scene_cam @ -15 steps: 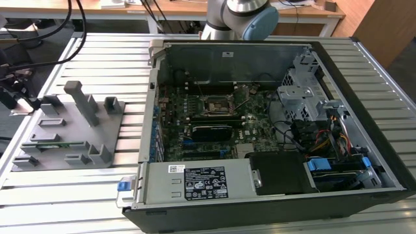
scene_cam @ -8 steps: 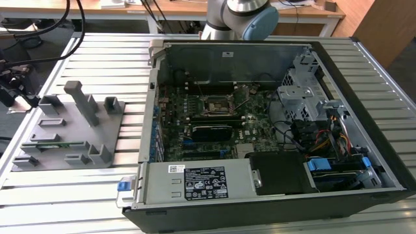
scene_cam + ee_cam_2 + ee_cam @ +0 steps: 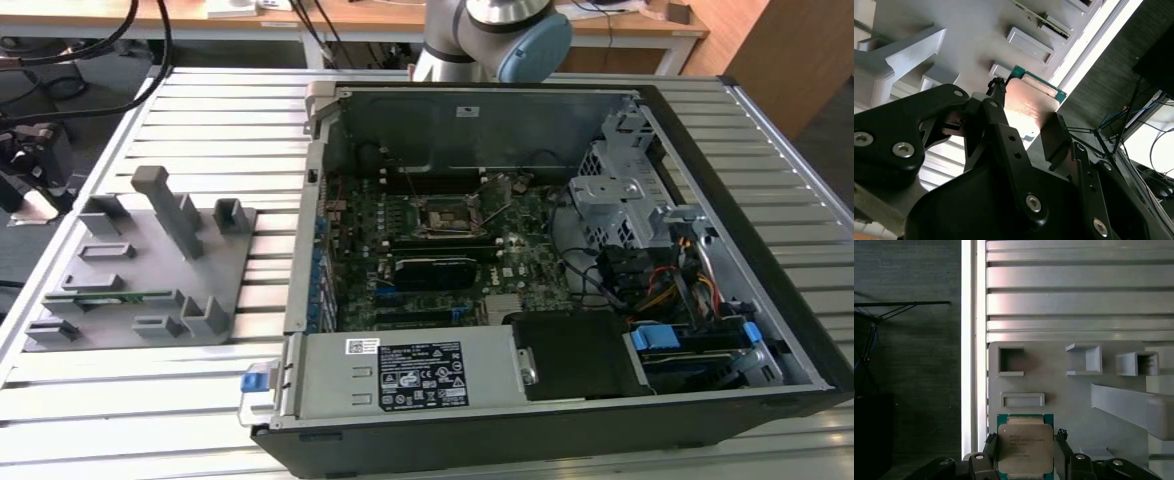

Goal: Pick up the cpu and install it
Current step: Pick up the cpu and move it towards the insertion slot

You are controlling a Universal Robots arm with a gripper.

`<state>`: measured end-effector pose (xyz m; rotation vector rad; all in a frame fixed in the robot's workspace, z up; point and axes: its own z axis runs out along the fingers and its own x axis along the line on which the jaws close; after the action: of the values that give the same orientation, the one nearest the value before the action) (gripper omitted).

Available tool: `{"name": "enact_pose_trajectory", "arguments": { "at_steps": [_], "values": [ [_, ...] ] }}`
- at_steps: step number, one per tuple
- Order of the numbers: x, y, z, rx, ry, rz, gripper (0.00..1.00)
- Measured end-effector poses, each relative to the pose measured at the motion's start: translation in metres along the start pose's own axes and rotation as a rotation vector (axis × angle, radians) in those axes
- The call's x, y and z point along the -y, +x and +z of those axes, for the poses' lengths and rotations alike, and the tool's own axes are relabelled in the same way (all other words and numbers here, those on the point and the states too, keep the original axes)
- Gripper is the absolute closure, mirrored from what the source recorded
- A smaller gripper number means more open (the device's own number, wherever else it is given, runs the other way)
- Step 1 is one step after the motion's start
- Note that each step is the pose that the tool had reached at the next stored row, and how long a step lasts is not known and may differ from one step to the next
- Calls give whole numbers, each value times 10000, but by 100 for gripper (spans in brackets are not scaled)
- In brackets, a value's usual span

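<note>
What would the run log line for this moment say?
step: pick up cpu | gripper: shut on cpu, at two opposite edges | place: at grey fixture tray | install: not yet done

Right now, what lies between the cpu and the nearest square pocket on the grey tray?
A narrow rectangular slot in the grey tray, seen in the first wrist view between the cpu and the square pocket.
</note>
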<state>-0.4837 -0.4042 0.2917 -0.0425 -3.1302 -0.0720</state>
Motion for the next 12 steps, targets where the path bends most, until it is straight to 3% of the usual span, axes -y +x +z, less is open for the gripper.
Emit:
{"name": "enact_pose_trajectory", "arguments": {
  "at_steps": [8, 12],
  "values": [
    [-5, 1, -103, 6, -5, 0, 47],
    [-5, 1, -106, 7, -7, 0, 47]
  ]
}}
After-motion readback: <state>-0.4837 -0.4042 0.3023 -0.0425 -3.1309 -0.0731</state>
